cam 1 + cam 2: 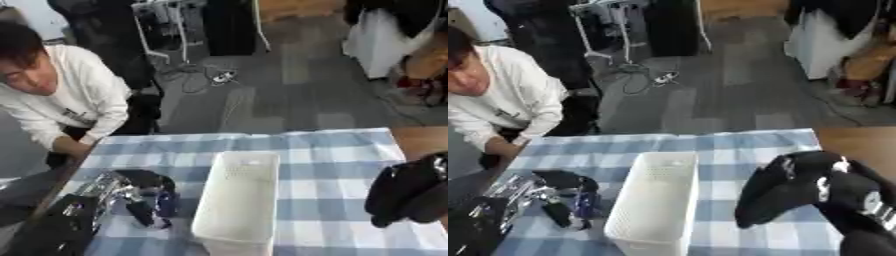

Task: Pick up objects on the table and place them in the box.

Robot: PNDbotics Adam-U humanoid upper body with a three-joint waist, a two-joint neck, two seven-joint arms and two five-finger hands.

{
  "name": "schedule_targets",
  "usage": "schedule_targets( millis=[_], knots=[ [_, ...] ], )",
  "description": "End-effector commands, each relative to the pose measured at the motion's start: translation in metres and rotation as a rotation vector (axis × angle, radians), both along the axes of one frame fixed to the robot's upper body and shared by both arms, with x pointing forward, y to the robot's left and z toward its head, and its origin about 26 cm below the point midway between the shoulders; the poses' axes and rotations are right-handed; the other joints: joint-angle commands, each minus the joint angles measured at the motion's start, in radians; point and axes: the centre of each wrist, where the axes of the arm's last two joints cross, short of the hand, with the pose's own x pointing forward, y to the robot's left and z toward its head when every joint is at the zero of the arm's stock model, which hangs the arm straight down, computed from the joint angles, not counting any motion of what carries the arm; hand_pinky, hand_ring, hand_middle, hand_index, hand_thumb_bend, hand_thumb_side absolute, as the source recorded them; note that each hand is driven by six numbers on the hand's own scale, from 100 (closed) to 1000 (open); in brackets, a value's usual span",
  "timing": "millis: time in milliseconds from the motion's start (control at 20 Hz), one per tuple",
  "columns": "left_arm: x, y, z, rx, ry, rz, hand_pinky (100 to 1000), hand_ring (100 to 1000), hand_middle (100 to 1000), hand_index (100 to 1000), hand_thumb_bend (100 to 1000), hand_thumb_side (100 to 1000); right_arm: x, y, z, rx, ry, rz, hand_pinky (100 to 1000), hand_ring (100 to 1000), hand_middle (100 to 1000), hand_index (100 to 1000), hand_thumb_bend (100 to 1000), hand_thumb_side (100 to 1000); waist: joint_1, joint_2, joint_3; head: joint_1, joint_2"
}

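Fingers of your left hand curl around a dark blue object left of the white box; your right hand hangs open, holding nothing.

A blue-and-white checked cloth covers the table. Beyond the table's far edge lies grey floor, with a tangle of cables on it.

Probably a robotics lab or workshop: a blue-checked tablecloth covers the worktable, cables and a power strip trail across grey flooring, and metal equipment stands crowd behind.
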Motion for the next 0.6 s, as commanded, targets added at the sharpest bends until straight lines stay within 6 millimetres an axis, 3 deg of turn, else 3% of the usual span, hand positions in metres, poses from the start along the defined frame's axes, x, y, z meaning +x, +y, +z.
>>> schedule_targets(
  millis=[50,100,150,200,250,350,550,600],
  knots=[
    [-0.0010,0.0099,0.0121,-0.001,-0.039,0.041,465,595,665,716,219,580,-0.0041,0.0016,0.0069,0.004,-0.025,0.015,561,555,617,765,100,1000,-0.002,-0.014,0.004,0.011,0.008],
    [-0.0011,0.0103,0.0122,-0.007,-0.042,0.046,476,606,676,722,238,580,-0.0041,0.0014,0.0067,0.004,-0.025,0.014,561,555,617,765,100,1000,-0.002,-0.014,0.004,0.010,0.008],
    [-0.0011,0.0106,0.0122,-0.013,-0.043,0.050,378,509,580,651,100,573,-0.0040,0.0012,0.0065,0.003,-0.024,0.013,561,555,617,765,100,1000,-0.002,-0.015,0.005,0.008,0.007],
    [-0.0012,0.0108,0.0120,-0.019,-0.044,0.055,385,516,589,659,100,572,-0.0040,0.0011,0.0064,0.003,-0.024,0.013,561,556,617,765,100,1000,-0.002,-0.015,0.006,0.006,0.006],
    [-0.0013,0.0110,0.0118,-0.024,-0.045,0.060,333,470,534,589,100,585,-0.0040,0.0009,0.0063,0.002,-0.023,0.012,561,555,617,765,100,1000,-0.002,-0.015,0.007,0.004,0.004],
    [-0.0015,0.0115,0.0107,-0.032,-0.041,0.073,280,424,482,532,100,610,-0.0039,0.0007,0.0062,0.002,-0.023,0.012,561,555,616,765,100,1000,-0.003,-0.016,0.008,0.002,0.001],
    [-0.0017,0.0122,0.0089,-0.037,-0.013,0.100,167,328,390,446,100,545,-0.0038,0.0002,0.0058,0.000,-0.023,0.010,561,555,617,764,100,1000,-0.003,-0.017,0.011,-0.003,-0.006],
    [-0.0017,0.0124,0.0089,-0.036,-0.006,0.107,181,340,402,457,100,554,-0.0038,0.0001,0.0058,0.000,-0.023,0.009,561,555,617,764,100,1000,-0.003,-0.017,0.011,-0.004,-0.008]
  ],
)
